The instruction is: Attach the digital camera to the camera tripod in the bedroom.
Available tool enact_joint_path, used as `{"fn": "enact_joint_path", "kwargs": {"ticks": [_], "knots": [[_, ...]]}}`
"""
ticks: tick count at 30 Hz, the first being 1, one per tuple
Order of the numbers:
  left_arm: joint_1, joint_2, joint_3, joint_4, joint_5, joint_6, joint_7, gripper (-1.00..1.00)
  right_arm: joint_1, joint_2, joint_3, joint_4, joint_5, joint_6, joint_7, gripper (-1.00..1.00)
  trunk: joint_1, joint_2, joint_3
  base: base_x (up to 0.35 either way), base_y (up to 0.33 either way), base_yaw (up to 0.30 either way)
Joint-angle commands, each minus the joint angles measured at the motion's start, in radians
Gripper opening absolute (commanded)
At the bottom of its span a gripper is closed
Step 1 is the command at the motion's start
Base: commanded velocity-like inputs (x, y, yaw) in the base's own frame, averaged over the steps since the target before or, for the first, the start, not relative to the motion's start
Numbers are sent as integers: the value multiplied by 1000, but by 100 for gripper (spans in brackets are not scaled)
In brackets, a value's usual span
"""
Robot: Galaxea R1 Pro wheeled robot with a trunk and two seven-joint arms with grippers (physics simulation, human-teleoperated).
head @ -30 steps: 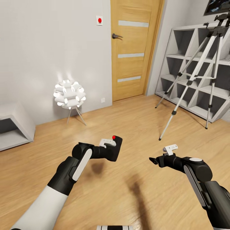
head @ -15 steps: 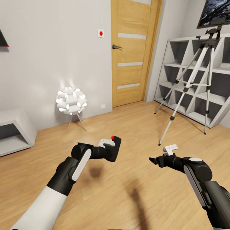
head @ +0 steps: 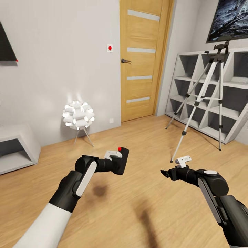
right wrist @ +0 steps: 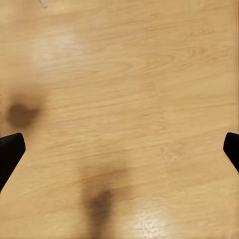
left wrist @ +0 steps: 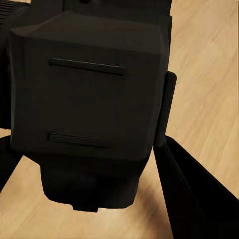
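Between the earlier head pictures and this one the whole scene has slid down and the tripod has drawn smaller, which reads as the camera tilting and the base rolling, not the furniture moving; the arms keep the same pose.

Head view: the left gripper (head: pixel 119 162) is clamped on the digital camera (head: pixel 121 161), its red dot up, held in the air above the wood floor (head: pixel 144 213), well short of the camera tripod (head: pixel 206 93). That tripod stands on 3 silver legs near the room's right wall, just in front of the white cubby shelving (head: pixel 237 103), its black pan head bare. The right gripper (head: pixel 165 173) hangs empty, its jaws spread. A ball lamp (head: pixel 78 115) glows by the left wall, beside the orange-brown door (head: pixel 143 58).

Left wrist view: the digital camera (left wrist: pixel 89 99) sits between the dark fingers (left wrist: pixel 196 194), a matte black block with 2 shallow slots on its face.

Right wrist view: 2 black fingertips (right wrist: pixel 10 154) stand wide apart at opposite edges, with bare floor (right wrist: pixel 129 89) between them.

By its look the camera is rigid, light and smooth-sided, so I judge a firm squeeze across its flat faces the safest hold, leaving its underside free for the pan head. The tripod looks tall and easily tipped; a push on its head could rock it.
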Motion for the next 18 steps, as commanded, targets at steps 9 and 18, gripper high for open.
{"fn": "enact_joint_path", "kwargs": {"ticks": [9,18], "knots": [[1,-1,0,-1,-3,4,-12,-100,-1,0,1,-1,-5,5,-1,100,-4,2,34,0,0,0],[1,-1,-2,-1,-3,4,-12,-100,1,0,8,-1,-5,5,-3,100,-8,4,69,0,0,0]]}}
